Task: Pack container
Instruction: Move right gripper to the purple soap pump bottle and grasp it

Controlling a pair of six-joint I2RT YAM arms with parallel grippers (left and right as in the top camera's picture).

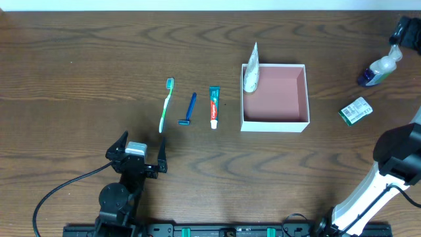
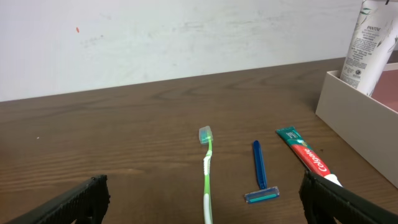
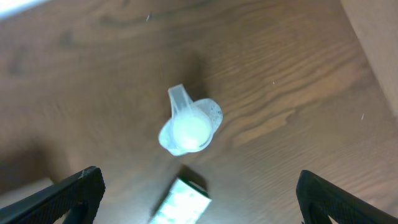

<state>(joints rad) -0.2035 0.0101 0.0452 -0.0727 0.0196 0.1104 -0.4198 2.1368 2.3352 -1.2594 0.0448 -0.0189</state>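
Observation:
The container, a square white box with a dusty-pink inside, sits right of centre with a white tube leaning in its left corner; its white wall and the tube show in the left wrist view. A green toothbrush, blue razor and red toothpaste tube lie left of it. My left gripper is open and empty, just before the toothbrush, razor and toothpaste. My right gripper is open above a clear spray bottle, seen from above.
A small green-and-white packet lies at the right, below the bottle; it shows blurred in the right wrist view. A black cable runs from the left gripper. The right arm's body stands at the lower right.

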